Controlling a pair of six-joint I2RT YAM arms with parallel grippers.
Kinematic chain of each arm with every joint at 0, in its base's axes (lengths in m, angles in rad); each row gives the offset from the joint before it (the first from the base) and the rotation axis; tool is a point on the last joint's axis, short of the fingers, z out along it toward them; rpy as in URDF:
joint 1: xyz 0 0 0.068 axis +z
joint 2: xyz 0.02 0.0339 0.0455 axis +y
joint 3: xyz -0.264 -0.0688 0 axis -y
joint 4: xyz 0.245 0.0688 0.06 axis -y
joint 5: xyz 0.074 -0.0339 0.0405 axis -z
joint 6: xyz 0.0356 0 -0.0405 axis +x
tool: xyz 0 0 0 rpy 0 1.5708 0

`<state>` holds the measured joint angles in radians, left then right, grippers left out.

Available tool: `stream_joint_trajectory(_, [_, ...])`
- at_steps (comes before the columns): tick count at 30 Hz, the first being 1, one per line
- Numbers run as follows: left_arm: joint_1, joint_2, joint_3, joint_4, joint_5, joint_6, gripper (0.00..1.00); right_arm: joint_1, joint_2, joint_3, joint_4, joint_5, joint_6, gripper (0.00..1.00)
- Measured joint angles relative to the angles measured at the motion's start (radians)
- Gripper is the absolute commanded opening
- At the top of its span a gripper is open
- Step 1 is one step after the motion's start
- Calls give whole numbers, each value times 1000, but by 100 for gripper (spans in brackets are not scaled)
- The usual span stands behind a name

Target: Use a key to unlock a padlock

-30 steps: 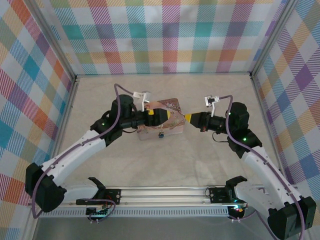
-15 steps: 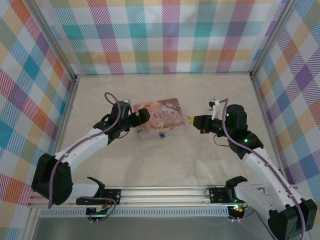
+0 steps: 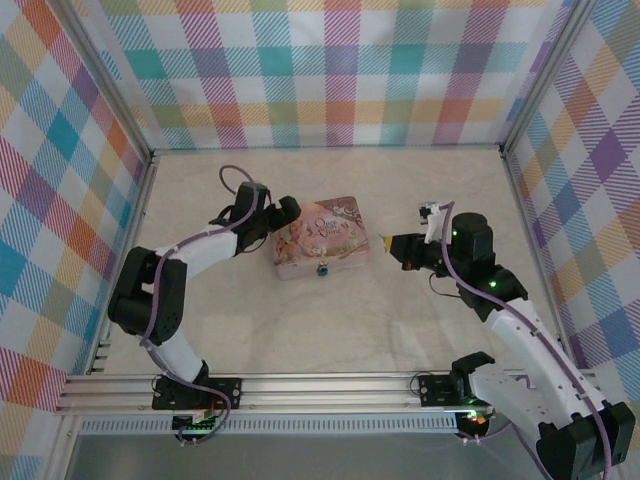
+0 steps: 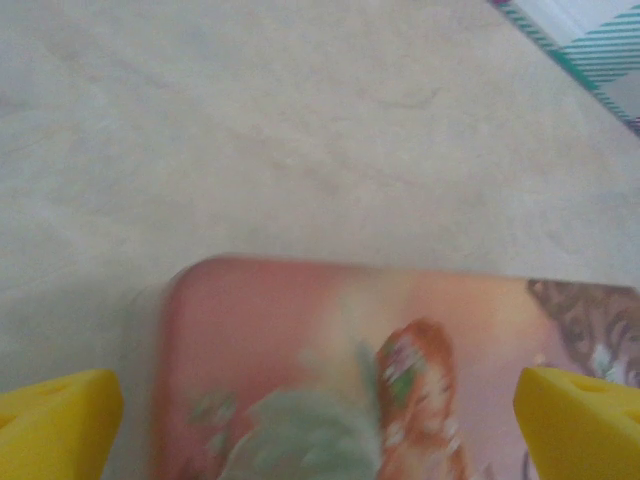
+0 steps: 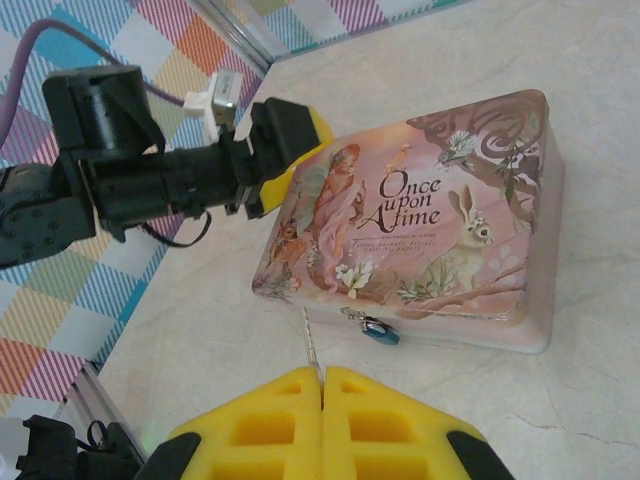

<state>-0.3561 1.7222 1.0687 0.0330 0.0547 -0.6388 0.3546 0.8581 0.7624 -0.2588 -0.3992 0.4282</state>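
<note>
A pink picture tin [image 3: 318, 237] lies mid-table with a small blue padlock [image 3: 323, 268] hanging at its front wall. My left gripper [image 3: 283, 213] is open at the tin's left end, its yellow fingertips [image 4: 50, 420] spread wide on either side of the blurred lid [image 4: 300, 340]. To the right of the tin, clear of it, my right gripper [image 3: 390, 243] is shut on the key. In the right wrist view the thin key blade [image 5: 313, 345] sticks out from the closed yellow pads [image 5: 280, 420], pointing toward the tin's front left corner, left of the padlock [image 5: 380, 333].
Checked walls [image 3: 340, 70] enclose the beige tabletop [image 3: 340, 330] at the back and both sides. A metal rail [image 3: 330, 385] runs along the near edge between the arm bases.
My left gripper has drawn back and down from over the tin's middle to its left end, its arm folding in. My right gripper, still shut on the key, has shifted slightly right.
</note>
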Motion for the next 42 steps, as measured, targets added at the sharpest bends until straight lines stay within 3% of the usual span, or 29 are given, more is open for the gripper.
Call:
stream_joint_trajectory(13, [-15, 248, 272, 50, 311, 72, 92, 0, 11, -18, -14, 22, -6, 0])
stream_joint_trajectory(17, [-26, 241, 249, 63, 333, 81, 99, 0, 61, -15, -17, 37, -20, 0])
stream_joint_trajectory(22, [-29, 125, 117, 71, 309, 86, 100, 0, 154, 34, -29, 75, -39, 0])
stream_joint_trajectory(30, [-56, -214, -98, 82, 239, 85, 100, -27, 330, 182, -26, 165, -68, 0])
stream_joint_trajectory(35, [-159, -338, -222, 94, 182, 85, 100, -66, 453, 275, -16, 229, -71, 0])
stream_joint_trajectory(42, [-347, -391, -486, 285, 21, 74, 100, -97, 646, 403, -4, 313, -79, 0])
